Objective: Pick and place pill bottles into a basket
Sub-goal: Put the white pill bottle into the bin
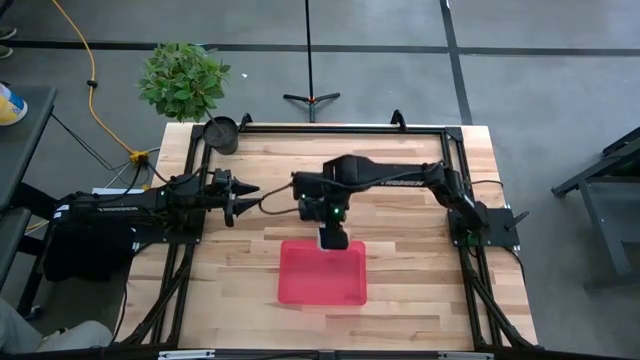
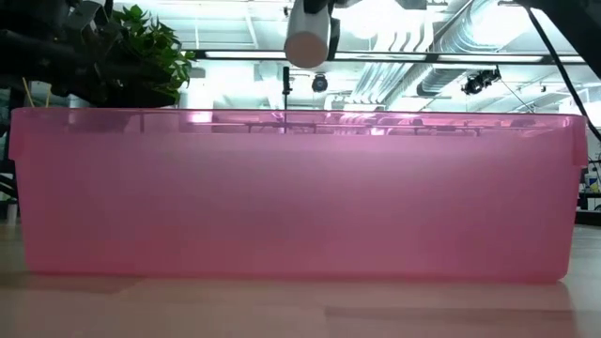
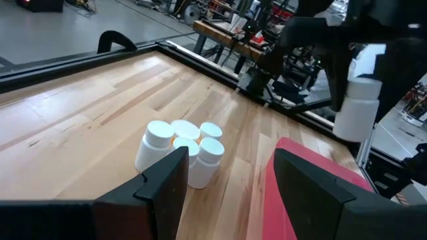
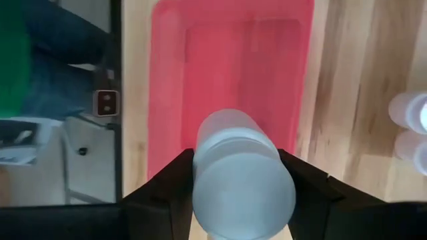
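Note:
My right gripper is shut on a white pill bottle held in the air above the far edge of the red tray. The tray fills the low view, with the bottle above its rim. Several more white bottles stand upright in a tight cluster on the wooden table, just ahead of my left gripper. My left gripper is open and empty, left of the middle. Two of these bottles show at the edge of the right wrist view. My right gripper pinches the bottle's round side between its two fingers, one on each side. The fingers come from above, pointing down. The bottle hangs upright below them, lifted clear of the table and the tray.
A small dark pot and a green plant are at the far left corner. Black frame rails run along the table's far and side edges. Bare wood lies right of the tray.

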Controlling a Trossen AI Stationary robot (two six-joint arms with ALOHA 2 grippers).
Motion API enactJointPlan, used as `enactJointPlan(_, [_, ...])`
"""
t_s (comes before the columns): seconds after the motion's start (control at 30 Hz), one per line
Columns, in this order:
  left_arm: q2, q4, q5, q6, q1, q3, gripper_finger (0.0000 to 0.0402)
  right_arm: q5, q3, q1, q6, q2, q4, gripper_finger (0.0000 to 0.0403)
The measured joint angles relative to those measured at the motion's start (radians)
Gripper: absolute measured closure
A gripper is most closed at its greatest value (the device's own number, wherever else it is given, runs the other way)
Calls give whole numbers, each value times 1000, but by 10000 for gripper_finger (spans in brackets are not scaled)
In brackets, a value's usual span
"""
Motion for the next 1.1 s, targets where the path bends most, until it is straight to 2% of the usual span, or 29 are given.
enactJointPlan(0.2, [0,0,0,0,0,0,149,66,-1,65,69,8,-3,236])
enactJointPlan(0.47, [0,0,4,0,0,0,149,124,-2,127,95,101,-15,236])
enactJointPlan(0.8, [0,-1,16,-1,0,0,149,114,-2,122,76,202,-23,236])
enactJointPlan(1.1, [0,-1,46,-2,0,0,149,197,-2,110,43,202,-114,236])
